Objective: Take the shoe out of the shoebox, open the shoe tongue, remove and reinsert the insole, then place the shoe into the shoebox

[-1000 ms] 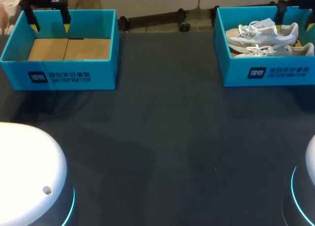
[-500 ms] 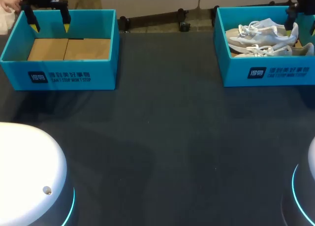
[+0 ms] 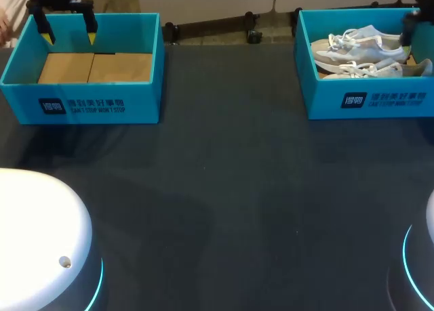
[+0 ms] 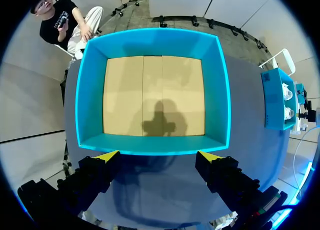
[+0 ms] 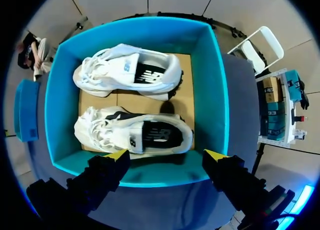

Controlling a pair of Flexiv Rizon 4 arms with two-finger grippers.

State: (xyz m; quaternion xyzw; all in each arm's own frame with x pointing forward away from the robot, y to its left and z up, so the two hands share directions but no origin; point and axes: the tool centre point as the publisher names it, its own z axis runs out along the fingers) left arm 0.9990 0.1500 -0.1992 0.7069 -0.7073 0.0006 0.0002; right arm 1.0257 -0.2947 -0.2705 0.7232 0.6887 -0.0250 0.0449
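Two teal shoeboxes sit well apart on a dark desk [image 3: 224, 189], each with dark print and a small logo square on its front wall. The left shoebox [image 3: 81, 87] holds nothing but its bare cardboard floor [image 4: 152, 94]. The right shoebox [image 3: 369, 101] holds two white shoes lying side by side, their long axes parallel to the box's long walls. Both toes and laces point toward the middle of the desk, and both heels point toward its right edge. The far shoe [image 5: 127, 72] and the near shoe [image 5: 135, 132] each sit upright with the opening facing up, showing a dark insole with a pale logo. The left end effector [image 4: 159, 157] hangs above the left shoebox, pointing straight down. Its yellow-tipped fingers are spread wide and hold nothing. The right end effector [image 5: 166, 155] hangs above the right shoebox, also pointing down. Its fingers are just as widely spread, also empty, with the tips over the box wall beside the near shoe and clear of both shoes.
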